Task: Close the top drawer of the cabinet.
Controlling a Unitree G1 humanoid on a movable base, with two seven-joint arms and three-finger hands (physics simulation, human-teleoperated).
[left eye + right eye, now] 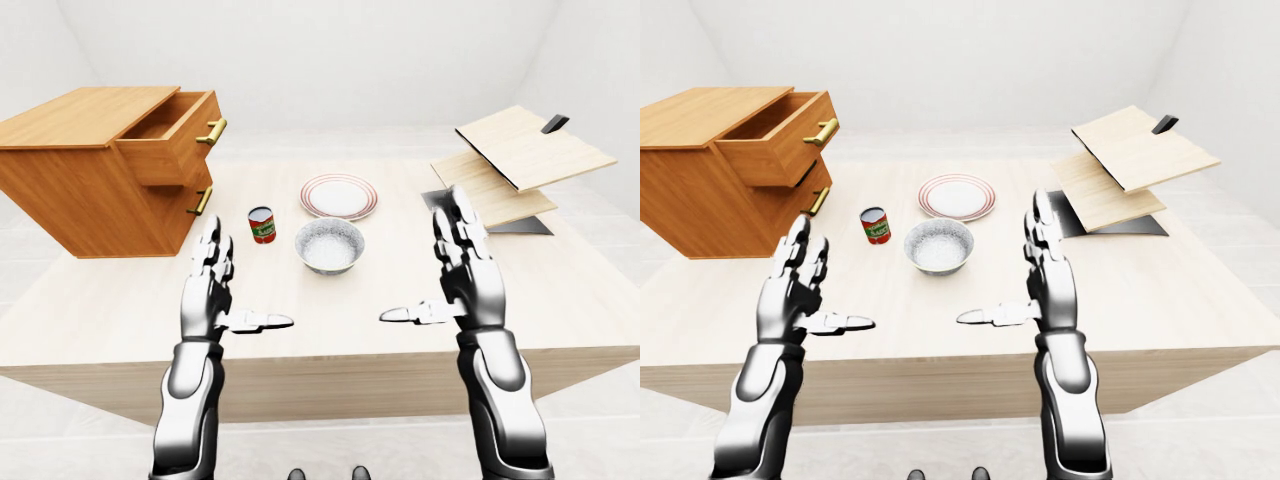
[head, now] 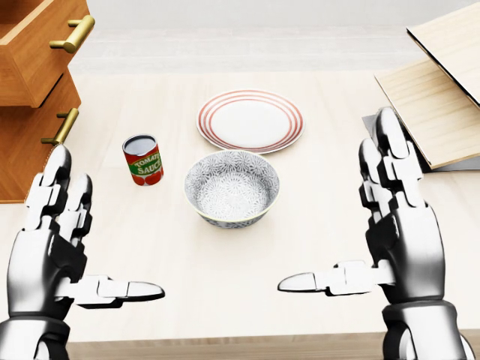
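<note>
The top drawer [image 1: 172, 140] of the cabinet [image 1: 85, 185] is standing pulled out at the left-eye view's upper left, so closing is not yet begun, while the left hand [image 1: 211, 293] and right hand [image 1: 458, 270] are hovering empty, fingers spread, well apart from it.

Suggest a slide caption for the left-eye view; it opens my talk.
Both hands open above the table, top drawer of the cabinet not yet closed.
</note>
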